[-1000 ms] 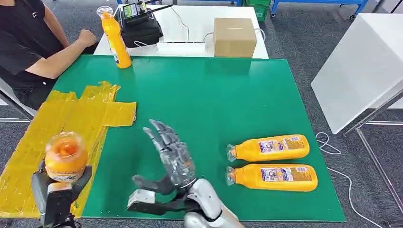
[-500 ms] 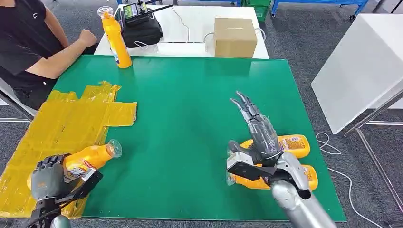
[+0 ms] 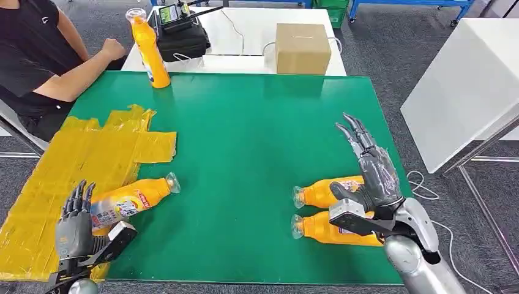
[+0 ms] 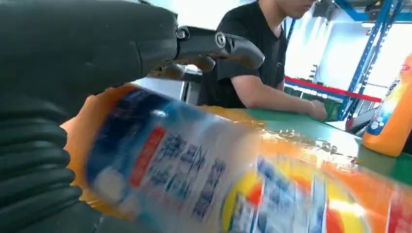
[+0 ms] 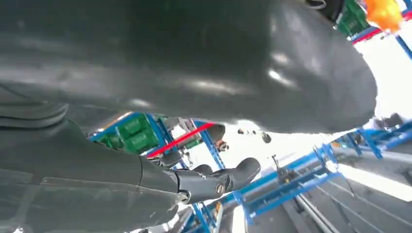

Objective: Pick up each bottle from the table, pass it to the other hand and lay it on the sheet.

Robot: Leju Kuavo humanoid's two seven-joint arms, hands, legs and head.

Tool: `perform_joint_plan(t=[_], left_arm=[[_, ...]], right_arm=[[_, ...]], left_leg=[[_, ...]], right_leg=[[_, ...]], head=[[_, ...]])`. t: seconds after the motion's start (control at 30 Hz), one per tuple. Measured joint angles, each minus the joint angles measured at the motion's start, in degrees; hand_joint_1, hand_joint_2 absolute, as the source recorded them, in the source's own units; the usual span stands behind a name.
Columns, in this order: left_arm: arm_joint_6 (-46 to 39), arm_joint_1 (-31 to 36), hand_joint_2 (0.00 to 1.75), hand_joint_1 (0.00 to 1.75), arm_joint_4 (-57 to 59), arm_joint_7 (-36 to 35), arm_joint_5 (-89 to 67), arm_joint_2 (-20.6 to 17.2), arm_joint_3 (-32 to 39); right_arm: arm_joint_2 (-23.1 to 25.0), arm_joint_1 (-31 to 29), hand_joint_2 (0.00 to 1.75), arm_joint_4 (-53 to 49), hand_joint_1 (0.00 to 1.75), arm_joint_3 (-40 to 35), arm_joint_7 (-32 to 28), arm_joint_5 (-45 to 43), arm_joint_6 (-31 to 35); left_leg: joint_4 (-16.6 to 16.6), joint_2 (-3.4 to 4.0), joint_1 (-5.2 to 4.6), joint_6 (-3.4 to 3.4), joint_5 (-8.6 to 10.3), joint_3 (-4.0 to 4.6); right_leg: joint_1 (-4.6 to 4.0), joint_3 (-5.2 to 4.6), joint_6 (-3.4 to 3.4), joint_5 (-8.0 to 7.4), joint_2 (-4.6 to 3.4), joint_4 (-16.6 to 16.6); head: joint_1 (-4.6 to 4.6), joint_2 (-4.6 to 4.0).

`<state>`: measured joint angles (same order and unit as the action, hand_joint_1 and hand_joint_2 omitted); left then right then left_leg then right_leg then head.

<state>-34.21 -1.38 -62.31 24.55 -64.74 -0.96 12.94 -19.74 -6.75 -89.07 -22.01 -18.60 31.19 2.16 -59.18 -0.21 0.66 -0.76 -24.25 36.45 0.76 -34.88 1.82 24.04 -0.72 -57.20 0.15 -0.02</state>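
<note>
One bottle down on the sheet, two waiting on the right.

The left hand (image 3: pixel 76 228), fingers straightened and spread, has a bottle (image 3: pixel 131 199) lying partly on the yellow sheet (image 3: pixel 73 159), neck over the green table (image 3: pixel 257 135); whether any finger touches it I cannot tell. The right hand (image 3: pixel 370 177), fingers wide and empty, hovers over two lying bottles (image 3: pixel 333 211) at near right. An upright bottle (image 3: pixel 149 49) stands at far left. The cardboard box (image 3: pixel 302 48) looks closed, contents hidden.

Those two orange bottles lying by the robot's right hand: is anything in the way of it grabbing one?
Nothing visible. The right hand hovers open directly over the two lying bottles, with only bare green table around them.
</note>
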Motion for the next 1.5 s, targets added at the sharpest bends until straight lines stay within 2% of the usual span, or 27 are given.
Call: perform_joint_plan(t=[0.13, 0.5, 0.67, 0.8, 0.93, 1.07, 1.13, 1.37, 1.5], left_arm=[[-0.11, 0.15, 0.00, 0.00, -1.05, 2.19, 4.39, 0.04, -0.07], [-0.97, 0.08, 0.00, 0.00, -4.04, 8.05, 15.71, 0.20, 0.46], [3.37, -0.47, 0.00, 0.00, -8.05, 12.20, 29.90, 0.87, 1.99], [12.36, -1.83, 0.00, 0.00, -12.68, 14.86, 39.54, 1.86, 2.54], [14.60, -3.12, 0.00, 0.00, -16.31, 14.86, 38.92, 3.10, 2.67], [13.05, -3.42, 0.00, 0.00, -17.24, 14.90, 38.36, 3.52, 2.49], [12.83, -3.41, 0.00, 0.00, -17.33, 14.90, 38.53, 3.56, 2.49], [12.59, -3.42, 0.00, 0.00, -17.42, 14.90, 38.79, 3.78, 2.45], [12.59, -3.40, 0.00, 0.00, -17.42, 15.01, 39.69, 3.80, 2.45]], right_arm=[[-1.68, -0.07, 1.75, 0.00, 0.00, 0.74, 0.37, -0.44, -2.75], [-13.37, 2.03, 1.75, -3.56, 0.00, 3.04, 3.65, -5.15, -11.58], [-21.25, 5.97, 1.75, -8.75, 0.00, 5.20, 6.51, -8.42, -14.51], [-24.92, 9.07, 1.75, -12.37, 0.00, 7.85, 7.30, -8.52, -15.80], [-29.75, 12.22, 1.75, -15.63, 0.00, 11.13, 10.69, -13.21, -19.23], [-39.20, 17.36, 1.75, -21.03, 0.00, 16.99, 17.36, -24.44, -24.44], [-42.66, 19.08, 1.75, -23.51, 0.00, 20.23, 18.31, -26.18, -25.35], [-47.39, 22.13, 1.75, -26.93, 0.00, 23.85, 19.19, -26.38, -25.68], [-53.18, 26.26, 1.75, -29.58, 0.00, 25.82, 25.26, -31.40, -25.90]], left_leg=[[-0.01, -0.01, 0.00, 0.00, 0.00, -0.01], [-0.02, -0.04, -0.01, -0.02, 0.01, 0.03], [-0.02, -0.06, -0.02, -0.03, 0.00, 0.08], [-0.02, -0.05, -0.02, -0.03, -0.03, 0.08], [-0.02, -0.06, -0.04, -0.05, -0.04, 0.08], [-0.03, -0.05, -0.09, -0.06, -0.04, 0.08], [-0.03, 0.03, -0.08, -0.06, -0.05, 0.05], [-0.02, 0.03, -0.07, -0.06, -0.05, 0.02], [-0.03, 0.03, -0.08, -0.07, -0.04, 0.02]], right_leg=[[-0.01, 0.00, 0.00, 0.00, 0.01, 0.00], [-0.01, -0.02, 0.01, 0.00, 0.02, 0.01], [-0.01, -0.02, 0.01, 0.00, 0.04, 0.01], [-0.01, -0.04, 0.02, 0.01, 0.03, 0.02], [0.02, -0.04, 0.02, 0.01, 0.04, 0.03], [0.04, -0.04, 0.02, 0.00, 0.04, 0.03], [0.03, -0.05, 0.02, 0.00, -0.01, 0.03], [0.01, -0.04, 0.02, 0.00, -0.02, 0.03], [0.02, -0.03, 0.02, 0.00, -0.01, 0.02]], head=[[0.00, 0.00], [-0.02, 0.00], [-0.02, 0.00], [0.00, 0.00], [-0.02, 0.00], [-0.02, 0.00], [-0.04, 0.00], [-0.02, 0.00], [-0.02, 0.00]])
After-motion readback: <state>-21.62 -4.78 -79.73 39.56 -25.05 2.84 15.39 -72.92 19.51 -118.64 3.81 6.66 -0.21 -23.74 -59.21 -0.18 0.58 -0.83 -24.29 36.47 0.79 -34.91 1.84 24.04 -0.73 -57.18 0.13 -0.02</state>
